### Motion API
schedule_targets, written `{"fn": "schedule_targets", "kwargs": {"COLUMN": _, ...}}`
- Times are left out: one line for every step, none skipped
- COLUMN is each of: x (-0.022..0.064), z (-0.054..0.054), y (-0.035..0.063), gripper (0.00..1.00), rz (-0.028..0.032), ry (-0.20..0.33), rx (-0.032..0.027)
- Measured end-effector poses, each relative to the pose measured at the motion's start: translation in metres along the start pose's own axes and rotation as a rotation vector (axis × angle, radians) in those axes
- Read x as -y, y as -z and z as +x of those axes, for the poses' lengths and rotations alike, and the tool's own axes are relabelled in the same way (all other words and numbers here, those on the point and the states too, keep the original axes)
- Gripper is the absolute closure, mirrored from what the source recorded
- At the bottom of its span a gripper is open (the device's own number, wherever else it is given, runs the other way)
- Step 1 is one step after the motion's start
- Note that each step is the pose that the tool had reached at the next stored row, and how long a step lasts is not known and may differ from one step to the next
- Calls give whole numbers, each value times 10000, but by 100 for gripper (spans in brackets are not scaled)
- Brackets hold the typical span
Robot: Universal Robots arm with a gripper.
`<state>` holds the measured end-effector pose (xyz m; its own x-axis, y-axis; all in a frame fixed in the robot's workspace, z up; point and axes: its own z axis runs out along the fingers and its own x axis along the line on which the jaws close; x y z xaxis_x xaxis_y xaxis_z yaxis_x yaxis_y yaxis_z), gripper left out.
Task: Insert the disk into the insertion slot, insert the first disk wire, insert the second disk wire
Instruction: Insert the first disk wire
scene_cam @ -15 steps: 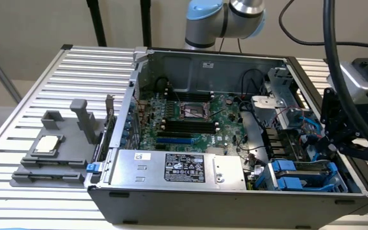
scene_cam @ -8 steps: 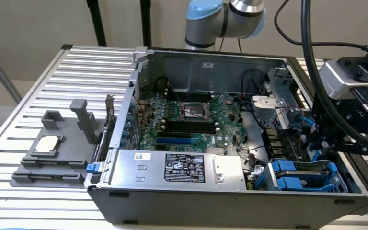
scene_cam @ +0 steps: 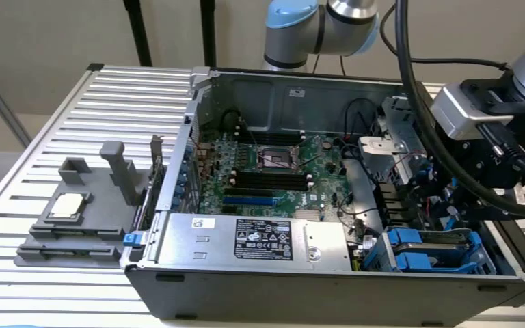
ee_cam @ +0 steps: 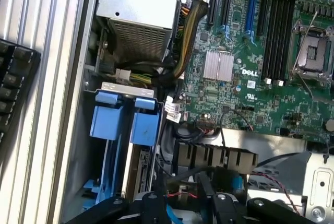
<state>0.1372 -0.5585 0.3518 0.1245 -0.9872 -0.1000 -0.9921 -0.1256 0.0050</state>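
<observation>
The insertion slot (scene_cam: 431,254), a blue-grey drive cage with bright blue clips (ee_cam: 125,117), sits in the case's front corner at the exterior view's right. A pale drive edge, the disk (ee_cam: 140,174), lies inside the slot behind those clips. My gripper (scene_cam: 459,205) hangs just above and behind the cage. In the wrist view my gripper (ee_cam: 185,205) has its black fingers (ee_cam: 222,203) apart, with a thin red-and-black wire (ee_cam: 180,194) and a blue cable (ee_cam: 174,216) lying between them. I cannot see that anything is held.
The open computer case (scene_cam: 335,287) lies on a slatted metal table (scene_cam: 80,137). Inside are the motherboard (scene_cam: 272,171), a silver box with a black label (scene_cam: 253,239) and a grey metal bracket (scene_cam: 390,137). A grey fixture (scene_cam: 80,219) stands at the exterior view's left.
</observation>
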Motion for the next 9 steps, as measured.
{"fn": "schedule_targets", "kwargs": {"x": -36, "z": -2, "y": 0, "gripper": 63, "rz": 0, "ry": 0, "rx": 1}}
{"fn": "schedule_targets", "kwargs": {"x": -66, "z": 4, "y": 0, "gripper": 63, "rz": 1, "ry": -1, "rx": 0}}
{"fn": "schedule_targets", "kwargs": {"x": -79, "z": 17, "y": 1, "gripper": 63, "rz": 0, "ry": 0, "rx": 0}}
{"fn": "schedule_targets", "kwargs": {"x": -84, "z": 44, "y": 4, "gripper": 63, "rz": 0, "ry": -1, "rx": 0}}
{"fn": "schedule_targets", "kwargs": {"x": -89, "z": 84, "y": 9, "gripper": 63, "rz": -1, "ry": -1, "rx": 1}}
{"fn": "schedule_targets", "kwargs": {"x": -94, "z": 122, "y": 12, "gripper": 63, "rz": -1, "ry": -3, "rx": 3}}
{"fn": "schedule_targets", "kwargs": {"x": -100, "z": 164, "y": 16, "gripper": 63, "rz": -2, "ry": -6, "rx": 4}}
{"fn": "schedule_targets", "kwargs": {"x": -106, "z": 209, "y": 22, "gripper": 63, "rz": -4, "ry": -7, "rx": 5}}
{"fn": "schedule_targets", "kwargs": {"x": -111, "z": 244, "y": 26, "gripper": 63, "rz": -5, "ry": -8, "rx": 4}}
